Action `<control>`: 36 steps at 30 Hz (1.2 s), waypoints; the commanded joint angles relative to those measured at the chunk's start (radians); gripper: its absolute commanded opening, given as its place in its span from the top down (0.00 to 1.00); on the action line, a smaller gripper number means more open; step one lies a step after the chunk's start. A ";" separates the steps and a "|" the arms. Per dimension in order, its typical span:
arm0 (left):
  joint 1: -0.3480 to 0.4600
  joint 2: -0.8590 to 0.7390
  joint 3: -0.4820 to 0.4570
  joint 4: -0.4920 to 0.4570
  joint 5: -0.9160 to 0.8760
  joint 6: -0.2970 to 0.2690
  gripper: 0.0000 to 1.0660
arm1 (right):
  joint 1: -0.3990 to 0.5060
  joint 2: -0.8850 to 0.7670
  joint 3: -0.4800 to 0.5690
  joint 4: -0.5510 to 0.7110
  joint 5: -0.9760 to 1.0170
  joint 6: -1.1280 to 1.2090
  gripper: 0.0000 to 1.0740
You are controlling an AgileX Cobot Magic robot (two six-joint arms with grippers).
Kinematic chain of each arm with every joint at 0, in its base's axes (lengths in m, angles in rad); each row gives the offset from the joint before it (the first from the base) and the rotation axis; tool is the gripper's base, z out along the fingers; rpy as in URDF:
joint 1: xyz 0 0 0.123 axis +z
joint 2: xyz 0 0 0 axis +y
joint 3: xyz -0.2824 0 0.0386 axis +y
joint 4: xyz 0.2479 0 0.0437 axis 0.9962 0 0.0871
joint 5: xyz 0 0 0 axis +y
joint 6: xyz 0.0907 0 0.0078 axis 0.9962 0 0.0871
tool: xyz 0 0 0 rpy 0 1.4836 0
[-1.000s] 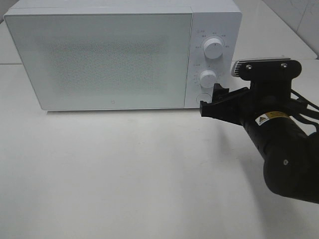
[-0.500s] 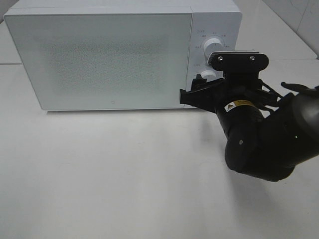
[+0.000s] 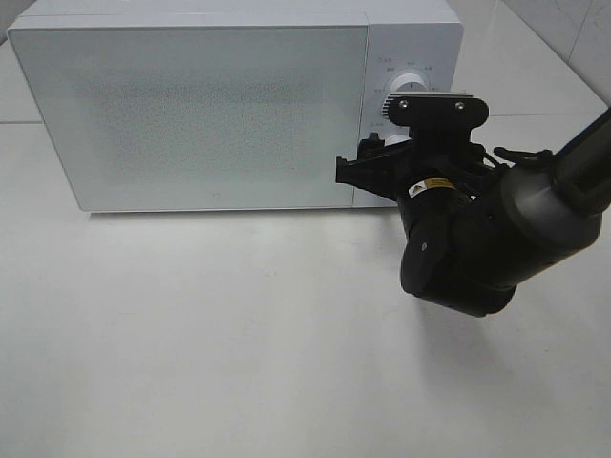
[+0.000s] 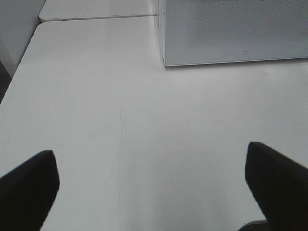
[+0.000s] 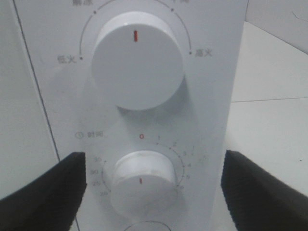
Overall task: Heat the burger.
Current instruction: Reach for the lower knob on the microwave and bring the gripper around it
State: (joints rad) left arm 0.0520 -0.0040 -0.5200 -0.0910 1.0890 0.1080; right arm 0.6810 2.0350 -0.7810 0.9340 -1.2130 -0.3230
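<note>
1. Swinging left over the past second, my right gripper (image 3: 355, 162) has come from beside the microwave's (image 3: 191, 57) right edge to the front of its control panel (image 3: 410, 48). The black arm (image 3: 468, 248) is now bunched up close behind it.
2. From the right wrist camera, the gripper's two fingers stand apart, one on either side of the lower knob (image 5: 142, 178). They hold nothing, and I cannot make out any contact with the knob.
3. Above it, the larger upper knob (image 5: 137, 62) has its red mark pointing straight up.
4. The frosted door (image 3: 191, 114) is closed flat against the microwave. The burger shows in none of my views, so I cannot tell where it is.
5. My left gripper (image 4: 151, 163) hangs over the white table (image 4: 120, 96) with its fingers wide apart and empty. The microwave's lower front corner lies ahead of it, well apart.
</note>
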 commanded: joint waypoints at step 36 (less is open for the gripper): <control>-0.001 -0.017 0.003 -0.004 -0.014 -0.004 0.08 | -0.029 0.055 -0.052 -0.021 -0.188 -0.054 0.40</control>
State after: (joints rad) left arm 0.0520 -0.0040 -0.5200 -0.0910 1.0890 0.1080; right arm 0.6590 2.0940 -0.8170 0.9190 -1.2090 -0.3590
